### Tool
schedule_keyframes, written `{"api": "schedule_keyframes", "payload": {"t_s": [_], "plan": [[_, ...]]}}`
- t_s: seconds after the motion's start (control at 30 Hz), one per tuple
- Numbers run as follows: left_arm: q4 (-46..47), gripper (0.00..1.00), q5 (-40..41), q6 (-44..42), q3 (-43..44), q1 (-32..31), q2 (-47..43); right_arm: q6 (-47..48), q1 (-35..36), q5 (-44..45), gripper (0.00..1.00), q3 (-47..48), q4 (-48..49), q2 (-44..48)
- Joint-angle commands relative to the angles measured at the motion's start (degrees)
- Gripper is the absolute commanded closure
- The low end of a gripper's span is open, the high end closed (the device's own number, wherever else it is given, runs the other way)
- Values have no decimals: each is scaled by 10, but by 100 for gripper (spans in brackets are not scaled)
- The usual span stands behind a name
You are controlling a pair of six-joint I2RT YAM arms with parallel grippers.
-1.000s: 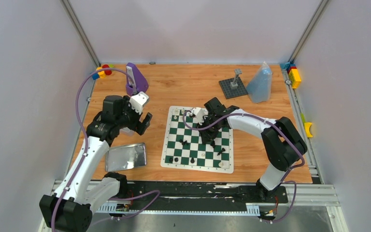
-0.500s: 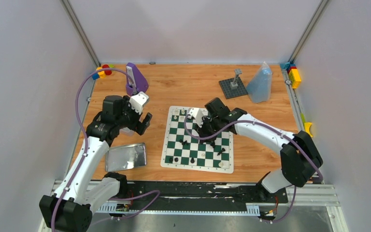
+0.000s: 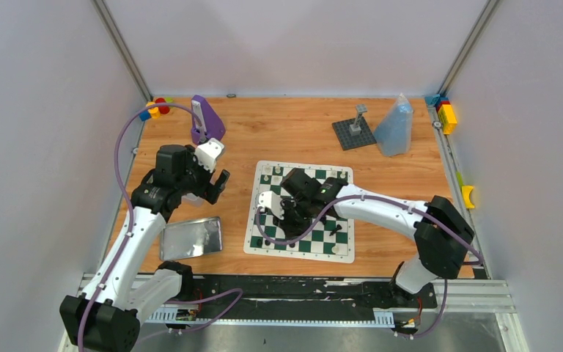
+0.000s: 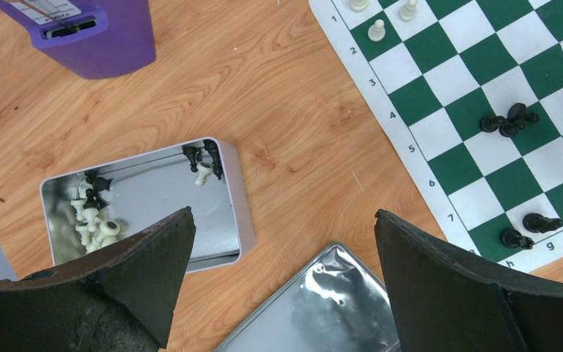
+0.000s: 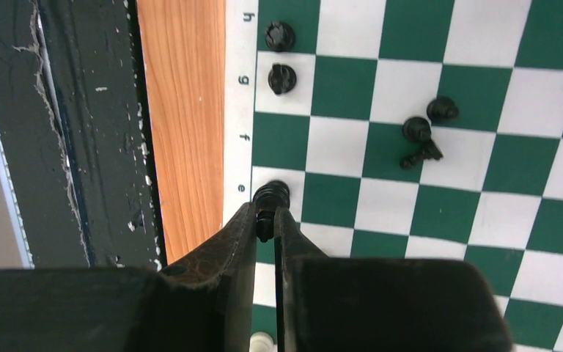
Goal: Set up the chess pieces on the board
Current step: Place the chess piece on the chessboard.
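The right fingers (image 5: 253, 226) are pinched almost shut on a black chess piece (image 5: 271, 193), gripping its stem just below the head. In the wrist view that piece shows against the board (image 5: 418, 213) at its lettered edge, beside the letter e; whether it touches the board I cannot tell. Two more black pieces (image 5: 279, 35) sit in the same edge row, at g and h, and three black pieces (image 5: 416, 130) cluster further in toward the board's middle. White pieces (image 4: 376, 30) stand in the rows at the board's opposite edge.

The left fingers (image 4: 157, 249) are spread fully apart and hold nothing. They hang off the board's numbered side, above an open tin (image 4: 238, 213) that holds loose black and white pieces (image 4: 92, 224). The tin's shiny lid (image 4: 322, 308) lies just beside it on the wooden bench (image 4: 278, 110).
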State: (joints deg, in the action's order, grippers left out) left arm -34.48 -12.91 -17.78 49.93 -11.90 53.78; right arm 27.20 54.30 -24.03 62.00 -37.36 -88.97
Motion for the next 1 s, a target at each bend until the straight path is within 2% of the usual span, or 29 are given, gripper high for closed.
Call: {"api": "schedule_keyframes", "payload": {"t_s": [0.0,0.4,0.97], "plan": [[13,0,20,16,13,4,-1,15,23,5,100,48,9,-37],[16,0,27,15,9,5,-3,17,56,26,99,68,33,-120],[17,0,24,12,5,5,-8,14,59,34,100,71,48,-129]]}}
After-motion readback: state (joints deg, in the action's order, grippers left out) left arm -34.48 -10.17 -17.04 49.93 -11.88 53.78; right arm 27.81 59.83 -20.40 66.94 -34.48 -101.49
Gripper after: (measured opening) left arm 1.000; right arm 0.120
